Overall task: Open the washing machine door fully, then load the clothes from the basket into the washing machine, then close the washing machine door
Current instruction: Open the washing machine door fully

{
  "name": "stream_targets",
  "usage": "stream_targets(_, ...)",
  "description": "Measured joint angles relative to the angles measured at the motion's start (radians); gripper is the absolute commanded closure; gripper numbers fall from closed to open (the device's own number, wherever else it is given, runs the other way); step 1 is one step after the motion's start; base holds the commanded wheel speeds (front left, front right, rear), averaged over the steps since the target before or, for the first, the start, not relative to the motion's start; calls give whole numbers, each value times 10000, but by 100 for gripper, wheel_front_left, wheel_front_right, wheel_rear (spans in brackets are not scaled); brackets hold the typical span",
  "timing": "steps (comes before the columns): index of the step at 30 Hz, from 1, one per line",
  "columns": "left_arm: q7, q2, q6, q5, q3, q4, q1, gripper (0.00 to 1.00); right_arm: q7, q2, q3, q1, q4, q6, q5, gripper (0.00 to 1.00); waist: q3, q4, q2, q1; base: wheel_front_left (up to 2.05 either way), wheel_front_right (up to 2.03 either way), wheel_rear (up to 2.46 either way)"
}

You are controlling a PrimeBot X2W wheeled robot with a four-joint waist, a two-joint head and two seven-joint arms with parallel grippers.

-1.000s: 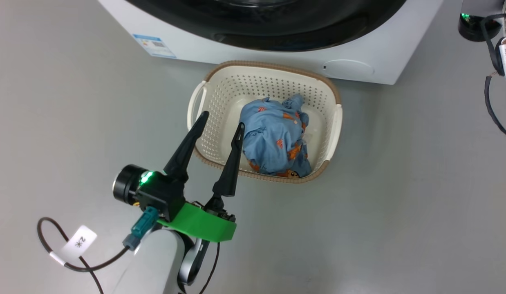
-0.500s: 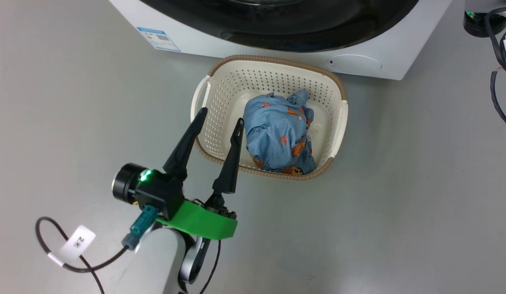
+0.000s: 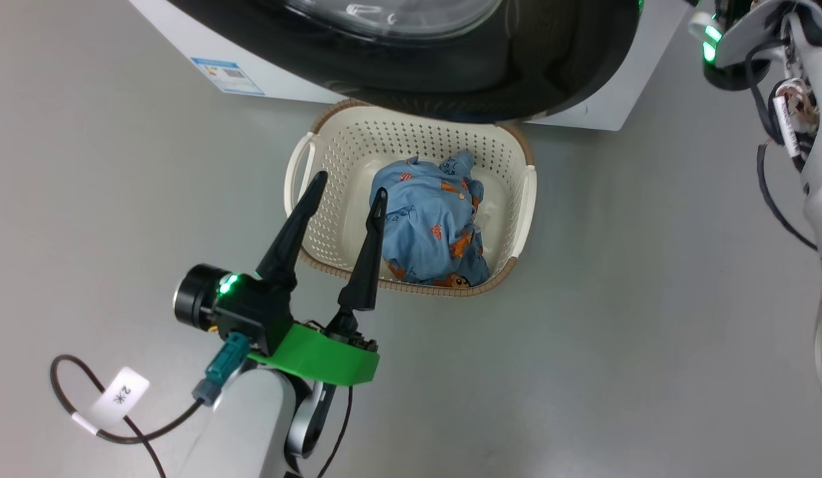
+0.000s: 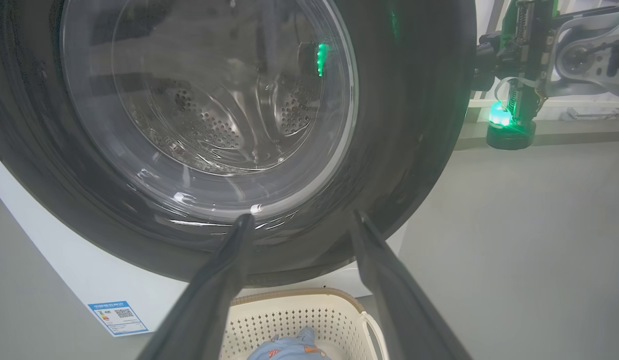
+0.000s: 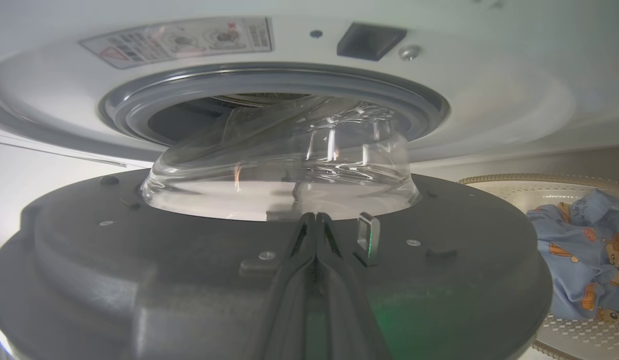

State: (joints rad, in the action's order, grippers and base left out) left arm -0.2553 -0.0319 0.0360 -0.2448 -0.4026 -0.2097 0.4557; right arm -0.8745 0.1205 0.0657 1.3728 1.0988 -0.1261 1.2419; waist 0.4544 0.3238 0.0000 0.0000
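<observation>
We see a grey floor (image 3: pixel 617 299) with the washing machine (image 4: pixel 89 280) standing on it, white and boxy, at the top of the head view. The washing machine door (image 3: pixel 550 66) is ajar. In the right wrist view its clear glass bowl has come out of the grey gasket ring, and there is a gap between the door's inner face and the machine's front. From the head view the black rim hangs over the far edge of the basket (image 3: pixel 417 136), which sits on the floor just in front of the machine.

The clothes (image 3: pixel 427 226) lie bundled inside the basket, toward its right half, blue with orange figures.

Our left gripper (image 3: pixel 351 182) hovers over the basket's left near part. Its jaws are wide and empty, and its right finger is just beside the bundle. Our right gripper (image 5: pixel 315 217) lies against the door's inner face with its jaws pressed together and nothing between them. Its tips are at the foot of the glass bowl, next to the metal latch (image 5: pixel 368 231). A small blue label (image 3: pixel 226 74) marks the machine's lower corner.
</observation>
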Motion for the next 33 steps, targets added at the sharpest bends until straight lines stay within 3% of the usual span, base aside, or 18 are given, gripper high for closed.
stream_targets(17,0,-2,-159,105,263,-221,-105,0,-2079,-353,-763,-2400,-2506,0,1430,100,-580,-331,0,-1,0,0,0)
stream_targets(33,0,-4,-445,380,560,-706,-570,0,-2063,-405,-3273,-4758,-4514,0,3793,100,-1509,-271,0,-1,0,0,0)
